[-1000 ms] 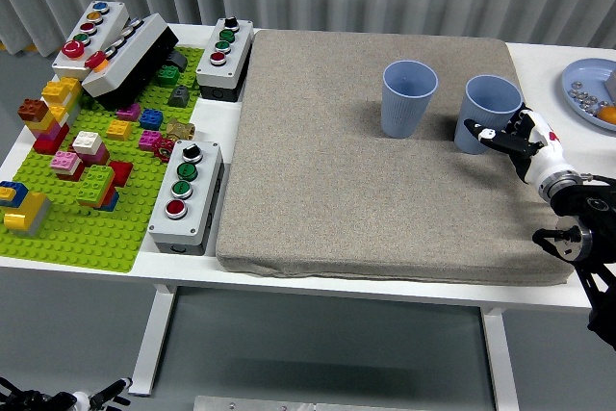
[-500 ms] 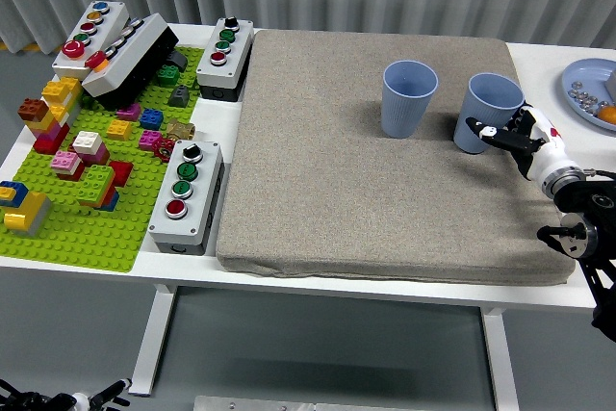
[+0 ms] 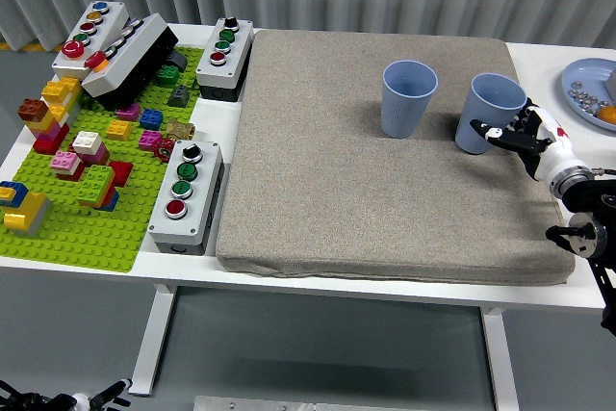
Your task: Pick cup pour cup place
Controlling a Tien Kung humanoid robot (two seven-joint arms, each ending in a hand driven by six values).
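Two blue cups stand on the grey mat point(image 3: 366, 190). The left cup point(image 3: 408, 97) is upright and free. The right cup point(image 3: 491, 111) leans slightly, and my right hand point(image 3: 515, 134) is shut on its right side, thumb across the front of its lower wall. Whether its base still touches the mat I cannot tell. My right arm comes in from the lower right edge. Below the table's near edge at the bottom left, my left hand point(image 3: 67, 398) rests with its fingers spread and holds nothing.
A green brick plate point(image 3: 87, 218) with several toy bricks fills the left of the table. Grey button boxes point(image 3: 188, 194) stand along the mat's left edge and at the back left. A blue plate point(image 3: 582, 84) with small items sits at the far right.
My right hand has shifted a little to the right with the right cup, and the cup has tipped slightly. The left cup and the left hand have not moved.
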